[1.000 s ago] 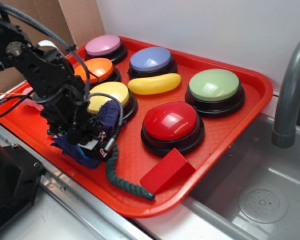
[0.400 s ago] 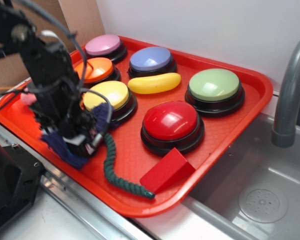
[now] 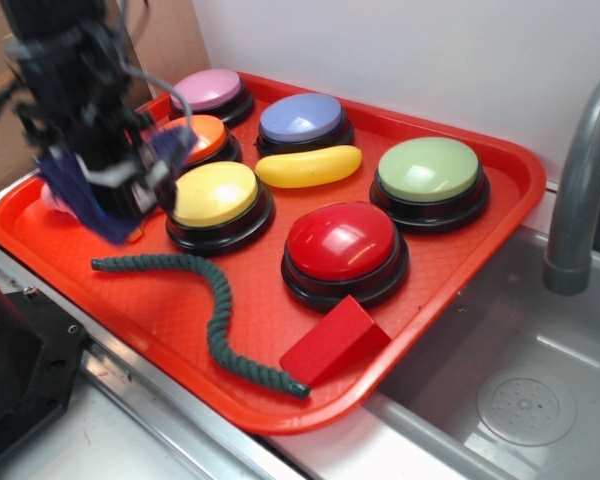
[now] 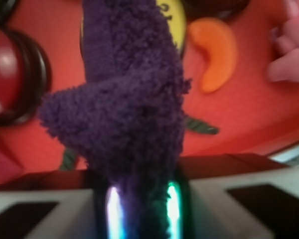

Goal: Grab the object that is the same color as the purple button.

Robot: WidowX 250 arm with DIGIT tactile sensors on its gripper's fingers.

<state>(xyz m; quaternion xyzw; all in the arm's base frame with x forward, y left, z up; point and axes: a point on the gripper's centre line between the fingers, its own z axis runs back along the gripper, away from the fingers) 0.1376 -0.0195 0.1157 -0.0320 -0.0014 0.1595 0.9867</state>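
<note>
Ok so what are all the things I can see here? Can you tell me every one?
tray: 1, red, beside the sink
dome buttons: 6 on the tray, black bases; pink, purple button, orange, yellow, green, red
banana-shaped toy: 1, yellow, between the buttons
rope: 1, dark green, twisted, lying at the tray's front
wedge block: 1, red, front edge of the tray
curved orange piece: 1, on the tray, wrist view
pink toy: 1, left end of the tray
sink: 1, grey, with a faucet, at right
rag: 1, dark purple, fuzzy, lifted above the tray
gripper: 1, black, shut on the rag
</note>
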